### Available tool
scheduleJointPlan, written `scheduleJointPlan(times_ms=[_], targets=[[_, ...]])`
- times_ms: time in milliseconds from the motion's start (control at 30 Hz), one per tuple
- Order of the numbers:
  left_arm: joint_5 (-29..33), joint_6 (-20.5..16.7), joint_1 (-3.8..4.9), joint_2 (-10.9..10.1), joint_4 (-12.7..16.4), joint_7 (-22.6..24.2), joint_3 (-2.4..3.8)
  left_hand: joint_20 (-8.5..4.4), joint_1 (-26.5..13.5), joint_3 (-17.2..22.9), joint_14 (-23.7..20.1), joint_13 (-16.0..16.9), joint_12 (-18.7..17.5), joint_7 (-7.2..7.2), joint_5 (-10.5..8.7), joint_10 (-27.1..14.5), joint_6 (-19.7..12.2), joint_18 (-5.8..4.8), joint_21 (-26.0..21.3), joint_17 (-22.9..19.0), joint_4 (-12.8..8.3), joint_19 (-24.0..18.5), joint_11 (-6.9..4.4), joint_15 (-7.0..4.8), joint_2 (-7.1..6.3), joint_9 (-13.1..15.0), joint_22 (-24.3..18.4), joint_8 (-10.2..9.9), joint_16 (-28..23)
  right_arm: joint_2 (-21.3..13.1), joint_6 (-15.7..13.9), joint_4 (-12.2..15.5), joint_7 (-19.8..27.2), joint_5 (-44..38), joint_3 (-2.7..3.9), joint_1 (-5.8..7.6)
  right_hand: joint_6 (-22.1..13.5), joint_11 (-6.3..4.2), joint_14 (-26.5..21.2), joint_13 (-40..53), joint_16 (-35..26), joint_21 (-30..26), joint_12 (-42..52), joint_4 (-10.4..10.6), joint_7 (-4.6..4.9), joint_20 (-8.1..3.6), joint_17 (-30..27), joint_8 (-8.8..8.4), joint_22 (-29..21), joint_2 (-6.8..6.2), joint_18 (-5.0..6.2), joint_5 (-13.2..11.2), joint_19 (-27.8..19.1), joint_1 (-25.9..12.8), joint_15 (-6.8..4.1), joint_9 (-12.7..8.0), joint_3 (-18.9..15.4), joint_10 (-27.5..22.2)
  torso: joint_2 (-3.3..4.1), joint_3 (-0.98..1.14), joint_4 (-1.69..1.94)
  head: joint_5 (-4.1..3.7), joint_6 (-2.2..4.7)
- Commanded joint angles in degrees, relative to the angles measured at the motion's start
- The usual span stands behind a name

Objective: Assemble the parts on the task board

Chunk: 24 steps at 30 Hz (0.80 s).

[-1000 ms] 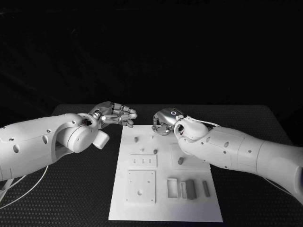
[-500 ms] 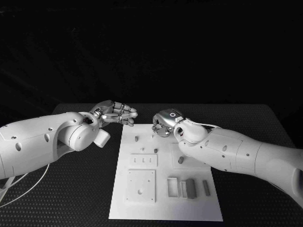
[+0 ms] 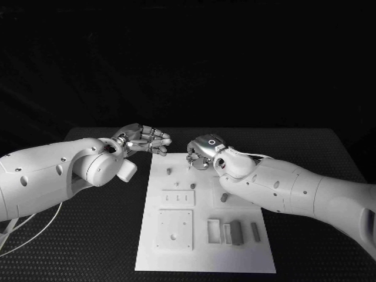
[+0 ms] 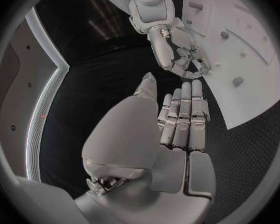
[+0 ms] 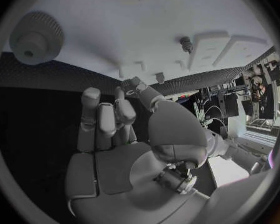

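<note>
The white task board (image 3: 207,252) lies in the middle of the black table. Small grey pegs (image 3: 168,172) stand on its far half, and grey blocks (image 3: 236,232) lie near its front right. My right hand (image 3: 203,151) is down at the board's far end with its fingers curled downward and a small part pinched in them. A grey gear (image 5: 35,37) and a peg (image 5: 186,44) sit on the board beyond it. My left hand (image 3: 145,141) hangs just off the board's far left corner, fingers together, holding nothing.
A raised square plate (image 3: 174,230) with a small part on it sits at the board's front left, and a slotted block (image 3: 178,198) lies behind it. Black matting (image 3: 86,247) surrounds the board on all sides.
My right hand has shifted slightly left over the board's far end. My left hand has not moved.
</note>
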Motion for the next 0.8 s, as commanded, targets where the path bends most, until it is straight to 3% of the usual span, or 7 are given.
scheduleJointPlan(times_ms=[33, 633, 800], targets=[[-0.2, 0.5, 0.04, 0.1, 0.0, 0.2, 0.03, 0.01, 0.3, -0.1, -0.2, -0.1, -0.3, 2.54, 0.00, 0.1, -0.1, 0.60, -0.3, 0.1, 0.0, -0.3, 0.11, 0.08, 0.31, -0.1, -0.1, -0.4, -0.3, 0.0, 1.0, -0.2, -0.5, -1.1, -0.03, -0.02, 0.5, -0.18, 1.2, 0.0, 0.3, 0.3, -0.3, 0.0, 0.02, -0.36, 0.1, -0.22, 0.7, -0.24, 0.77, 0.0, 0.0, 0.1, -0.87, 0.0, 0.4, 0.4, -0.01, -0.07, -0.07, -0.08, -0.10], [-0.2, 0.6, 0.04, 0.2, 0.0, 0.3, 0.03, 0.02, 0.2, -0.1, -0.2, -0.1, -0.4, 2.55, 0.00, 0.1, -0.1, 0.59, -0.3, 0.1, 0.0, -0.2, 0.13, 0.10, 0.29, -0.1, -0.1, -0.4, -0.4, 0.5, 2.1, -1.1, -0.5, -0.6, -0.15, -0.44, 0.6, -0.18, 1.2, 0.0, 0.2, 0.3, -0.4, -0.1, 0.01, -0.38, 0.0, -0.24, 0.7, -0.30, 0.77, 0.0, 0.0, 0.1, -0.88, 0.1, 0.4, 0.5, -0.03, 0.03, 0.01, -0.55, -0.36], [-0.2, 0.5, 0.04, 0.3, -0.6, 0.3, 0.03, 0.03, 0.2, -0.1, -0.2, -0.1, -0.4, 2.55, 0.00, 0.1, -0.1, 0.59, -0.4, 0.1, 0.0, -0.2, 0.13, 0.10, 0.32, -0.1, -0.1, -0.4, -0.4, 0.5, 2.2, -1.1, -0.5, -0.3, -0.18, -0.63, 0.6, -0.18, 1.2, 0.0, 0.2, 0.2, -0.4, 0.0, 0.01, -0.38, -0.1, -0.26, 0.7, -0.26, 0.77, 0.0, 0.0, 0.0, -0.88, 0.1, 0.4, 0.5, 0.01, 0.09, -0.07, -0.26, -0.33]])
